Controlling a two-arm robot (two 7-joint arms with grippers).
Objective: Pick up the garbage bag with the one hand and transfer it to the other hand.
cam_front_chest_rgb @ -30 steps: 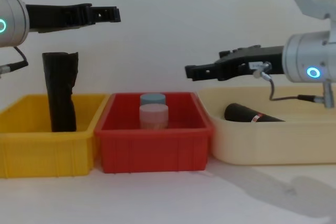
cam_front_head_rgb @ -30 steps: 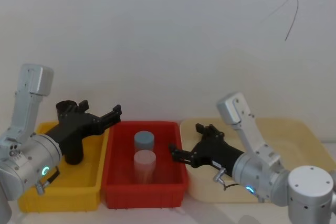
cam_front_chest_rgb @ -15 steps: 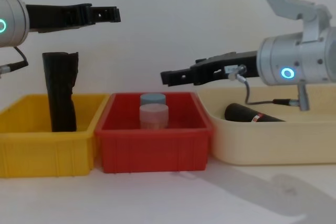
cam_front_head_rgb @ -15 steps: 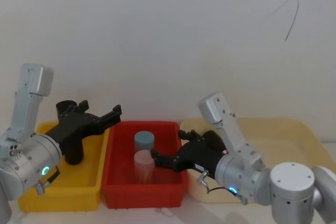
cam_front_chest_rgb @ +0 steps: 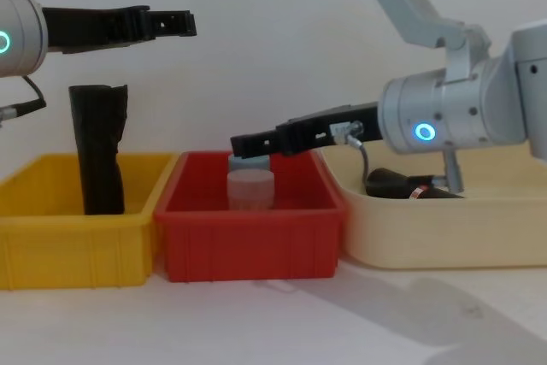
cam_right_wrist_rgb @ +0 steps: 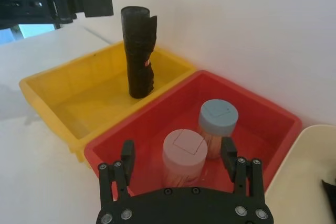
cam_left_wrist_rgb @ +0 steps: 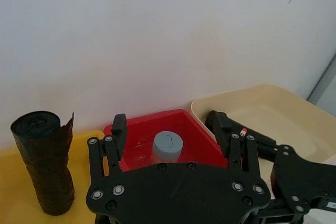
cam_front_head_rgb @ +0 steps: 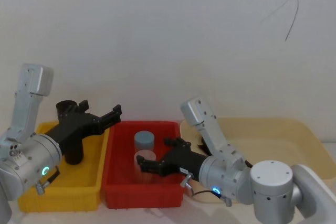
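The garbage bag (cam_front_chest_rgb: 408, 187), a slim black roll with a red-and-white band, lies in the beige tray (cam_front_chest_rgb: 444, 241); it also shows in the left wrist view (cam_left_wrist_rgb: 247, 134). My right gripper (cam_front_chest_rgb: 244, 144) is open and reaches left over the red bin (cam_front_chest_rgb: 256, 250), away from the bag. From its own wrist its open fingers (cam_right_wrist_rgb: 177, 153) hover above two jars. My left gripper (cam_front_chest_rgb: 183, 23) is open and hangs high above the yellow bin (cam_front_chest_rgb: 77, 245), holding nothing (cam_left_wrist_rgb: 168, 124). In the head view the left gripper (cam_front_head_rgb: 115, 111) and right gripper (cam_front_head_rgb: 144, 165) flank the red bin.
A black roll with a ragged top (cam_front_chest_rgb: 99, 151) stands upright in the yellow bin. A blue-lidded jar (cam_right_wrist_rgb: 218, 119) and a pink-lidded jar (cam_right_wrist_rgb: 184, 153) stand in the red bin. The three containers sit side by side before a white wall.
My right arm has swung left, carrying its open gripper from above the beige tray's edge to over the red bin. The left arm and the bag have not moved.
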